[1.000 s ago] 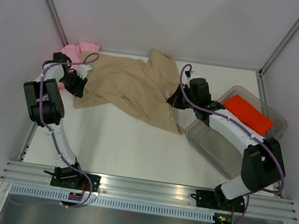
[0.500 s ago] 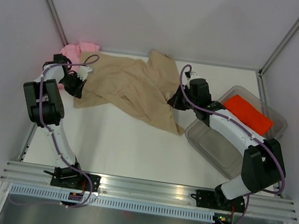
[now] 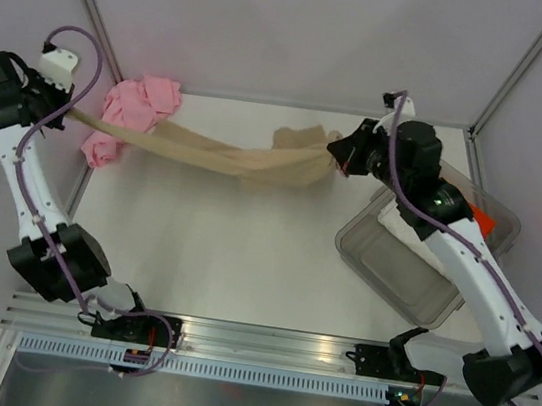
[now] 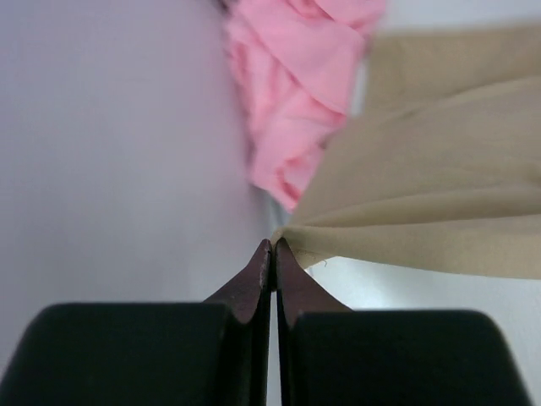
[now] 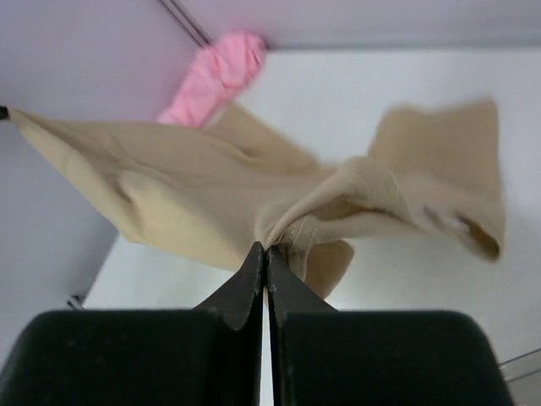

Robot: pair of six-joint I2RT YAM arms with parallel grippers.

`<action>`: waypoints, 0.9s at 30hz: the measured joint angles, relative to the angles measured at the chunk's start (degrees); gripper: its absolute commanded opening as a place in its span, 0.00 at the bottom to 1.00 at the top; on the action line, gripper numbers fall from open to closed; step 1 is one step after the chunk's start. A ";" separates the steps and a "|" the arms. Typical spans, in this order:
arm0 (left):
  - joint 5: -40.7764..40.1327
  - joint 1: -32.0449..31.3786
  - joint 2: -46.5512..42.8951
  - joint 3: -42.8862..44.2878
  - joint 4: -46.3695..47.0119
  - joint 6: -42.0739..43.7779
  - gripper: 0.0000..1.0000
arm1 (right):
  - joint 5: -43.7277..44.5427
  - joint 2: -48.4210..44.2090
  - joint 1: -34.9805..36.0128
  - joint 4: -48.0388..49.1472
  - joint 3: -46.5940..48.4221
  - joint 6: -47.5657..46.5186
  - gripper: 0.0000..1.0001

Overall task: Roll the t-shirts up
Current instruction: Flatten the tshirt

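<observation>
Sagging, the soft tan t-shirt (image 3: 219,153) is hanging clamped by left hand (image 4: 274,244) and right hand (image 5: 265,248), crumpled pink t-shirt (image 3: 133,108) far left.

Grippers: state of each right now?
left gripper: shut on the tan t-shirt, at its edge.
right gripper: shut on the tan t-shirt, other end.

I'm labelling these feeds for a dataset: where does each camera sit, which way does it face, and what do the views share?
Top external: above and behind the bases, looking down at the white table; both arms show, the tan cloth t-shirt stretched between them.
Left wrist: wrist-mounted, looks along the shut left gripper pinching that shirt, crumpled pink cloth t-shirt beyond.
Right wrist: wrist-mounted, looks along the shut right gripper pinching it.
Shared: all three show both shirts.
</observation>
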 measured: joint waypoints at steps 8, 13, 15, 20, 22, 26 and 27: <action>3.72 5.99 -14.10 6.56 0.79 -2.99 0.02 | 0.00 -13.77 0.00 -4.52 11.78 0.26 0.00; 4.90 8.37 -12.90 9.79 1.64 -6.38 0.02 | 0.09 -14.88 0.02 -6.73 12.98 0.28 0.00; 5.55 8.37 -11.52 9.90 2.01 -7.54 0.02 | 0.00 -12.57 0.00 -7.43 12.98 0.26 0.00; 6.88 8.44 -8.44 8.63 2.56 -11.06 0.02 | -3.28 1.64 -1.22 -7.23 16.55 0.52 0.00; 7.26 8.39 -8.22 7.96 2.95 -11.80 0.02 | -5.16 9.73 -2.62 -7.17 20.65 0.98 0.00; 8.15 6.29 -10.14 4.90 6.16 -12.13 0.02 | -6.67 23.41 -6.10 -7.45 32.59 2.78 0.00; 7.39 4.11 -11.23 3.34 7.30 -12.07 0.02 | -6.69 26.01 -6.82 -8.50 36.15 3.19 0.00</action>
